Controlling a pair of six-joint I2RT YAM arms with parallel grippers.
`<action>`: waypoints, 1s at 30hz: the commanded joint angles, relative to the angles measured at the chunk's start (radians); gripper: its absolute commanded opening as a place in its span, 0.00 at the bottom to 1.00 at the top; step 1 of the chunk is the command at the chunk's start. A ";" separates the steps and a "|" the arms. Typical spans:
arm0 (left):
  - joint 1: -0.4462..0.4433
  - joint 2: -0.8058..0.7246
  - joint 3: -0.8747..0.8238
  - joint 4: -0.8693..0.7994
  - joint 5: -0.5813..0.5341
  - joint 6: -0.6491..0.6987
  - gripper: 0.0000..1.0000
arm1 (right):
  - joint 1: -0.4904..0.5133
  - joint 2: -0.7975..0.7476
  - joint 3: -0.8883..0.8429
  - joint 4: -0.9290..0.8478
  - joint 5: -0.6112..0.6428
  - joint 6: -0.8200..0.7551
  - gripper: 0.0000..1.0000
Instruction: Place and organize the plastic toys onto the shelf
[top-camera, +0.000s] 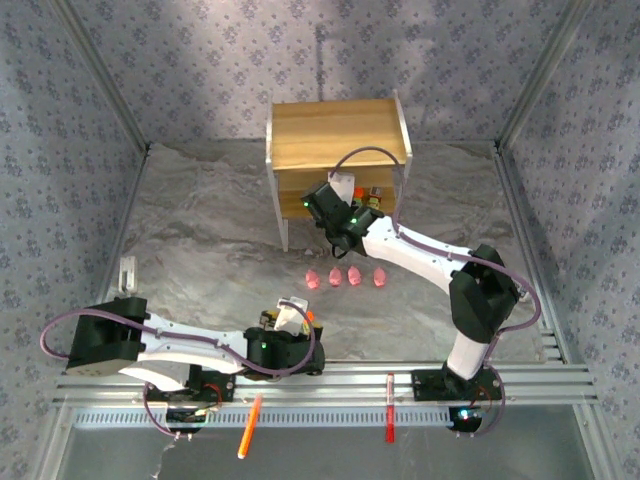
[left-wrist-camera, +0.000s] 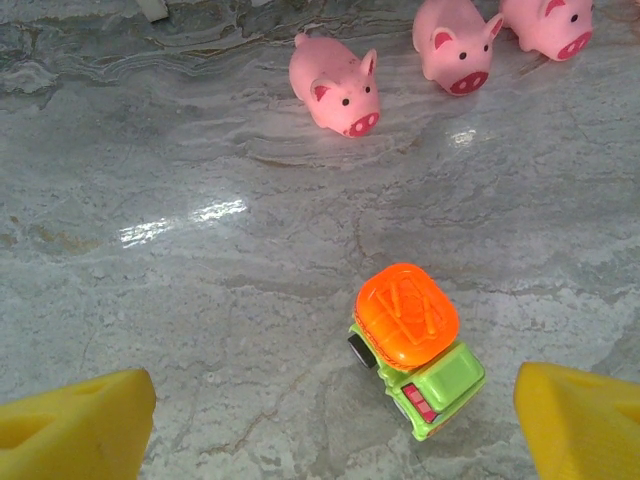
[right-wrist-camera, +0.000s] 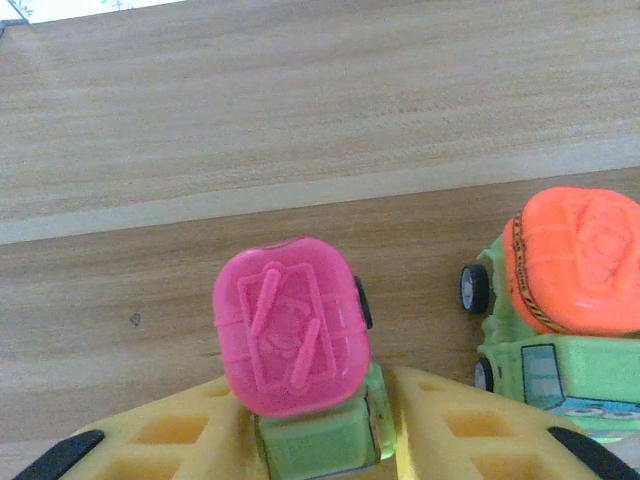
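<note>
Magenta-topped truck (right-wrist-camera: 290, 340) sits clamped in right gripper (right-wrist-camera: 315, 405); left gripper (left-wrist-camera: 335, 400) gapes around orange-topped truck (left-wrist-camera: 410, 345).

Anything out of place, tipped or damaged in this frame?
Nothing looks toppled or broken. Two pens lie stray on the metal rail at the near edge: an orange pen, slanted, and a red pen. The pigs stand upright in a row.

- The rightmost pig (left-wrist-camera: 548, 25), upper right of the left wrist view, is cut off by the top edge.
- The left gripper (left-wrist-camera: 335, 400) has yellow fingers (left-wrist-camera: 75, 425) that run off the bottom corners.
- In the right wrist view, the right edge cuts the orange-topped truck (right-wrist-camera: 570, 300), and the bottom edge cuts the magenta-topped truck (right-wrist-camera: 292, 340).
- At the centre of the top view, the toys (top-camera: 376, 197) on the shelf (top-camera: 335, 130) are half hidden by the right arm (top-camera: 400, 245) and too small to tell apart.
</note>
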 joint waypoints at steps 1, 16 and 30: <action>-0.011 -0.022 0.005 -0.023 -0.023 -0.020 0.92 | 0.006 -0.012 -0.005 -0.026 0.033 -0.001 0.40; -0.026 -0.002 0.035 -0.059 -0.037 -0.035 0.92 | 0.032 -0.073 -0.037 -0.011 0.050 -0.012 0.43; -0.031 0.007 0.051 -0.103 -0.048 -0.085 0.92 | 0.082 -0.244 -0.189 -0.022 0.073 0.005 0.46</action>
